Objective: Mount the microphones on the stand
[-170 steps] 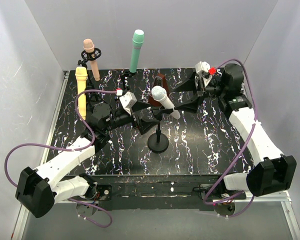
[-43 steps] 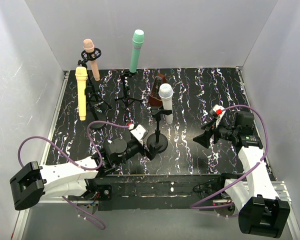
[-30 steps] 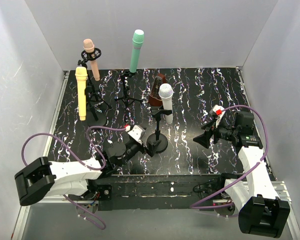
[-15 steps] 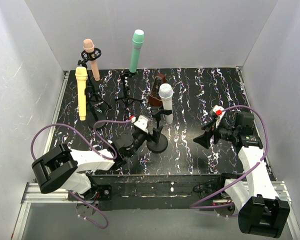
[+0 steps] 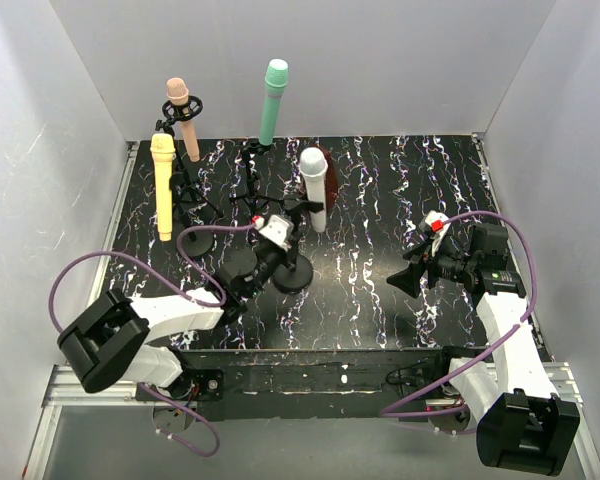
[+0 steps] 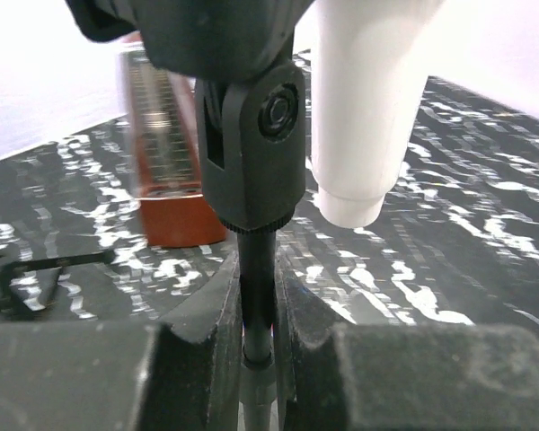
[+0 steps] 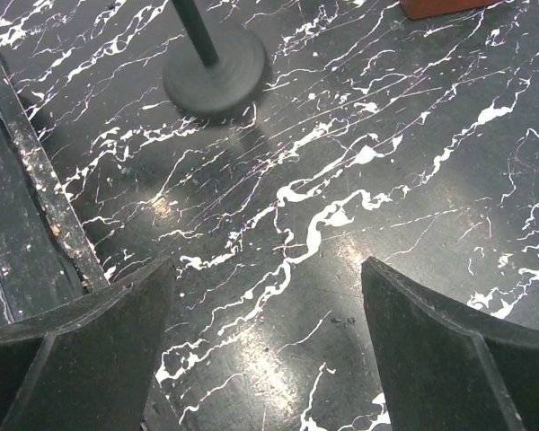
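Observation:
The white microphone [image 5: 313,190] sits clipped in a round-based black stand [image 5: 292,275] at the table's middle. In the left wrist view its handle end [image 6: 368,108] hangs beside the clip joint. My left gripper [image 5: 280,248] [image 6: 257,278] is shut on the stand's thin pole [image 6: 256,305], just under that joint. Three more microphones stand on stands at the back left: peach-pink [image 5: 183,120], pale yellow [image 5: 163,185] and teal-green [image 5: 273,100]. My right gripper [image 5: 405,275] [image 7: 265,287] hovers open over bare table at the right, holding nothing.
The brown metronome [image 6: 166,171] stands just behind the white microphone. Grey walls close in the table on three sides. The stand's round base [image 7: 217,76] shows at the top of the right wrist view. The table's near edge [image 7: 36,206] runs past the right gripper.
My left gripper has closed on the stand's pole. Stand and white microphone have shifted left and toward the back. The right arm has moved down.

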Robot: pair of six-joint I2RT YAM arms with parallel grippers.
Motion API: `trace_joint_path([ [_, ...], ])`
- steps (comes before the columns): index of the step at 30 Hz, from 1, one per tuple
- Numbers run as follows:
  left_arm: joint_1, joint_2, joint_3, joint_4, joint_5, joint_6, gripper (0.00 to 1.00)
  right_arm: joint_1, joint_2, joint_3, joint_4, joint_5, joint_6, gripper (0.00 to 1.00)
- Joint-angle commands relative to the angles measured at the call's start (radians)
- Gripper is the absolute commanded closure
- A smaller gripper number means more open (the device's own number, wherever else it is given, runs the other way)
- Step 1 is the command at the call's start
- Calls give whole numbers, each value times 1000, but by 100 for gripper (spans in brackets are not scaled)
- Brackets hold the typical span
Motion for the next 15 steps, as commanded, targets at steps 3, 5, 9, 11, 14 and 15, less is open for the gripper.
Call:
trace_joint_path([
  [3, 206, -111, 29, -61, 95, 66, 100, -4, 5, 14, -10, -18, -18, 10],
  [5, 263, -99, 30, -58, 140, 47, 100, -4, 8, 15, -16, -18, -23, 10],
  [9, 323, -59, 38, -31, 204, -2, 100, -4, 10, 12, -14, -15, -26, 10],
  [11, 336, -39, 41, -12, 221, -25, 100, -5, 10, 12, -14, -15, -26, 10],
  [14, 337, -20, 44, -5, 256, -54, 100, -4, 11, 12, -14, -15, -27, 10],
  [15, 337, -19, 44, -3, 253, -60, 100, -4, 11, 12, -14, -15, -27, 10],
])
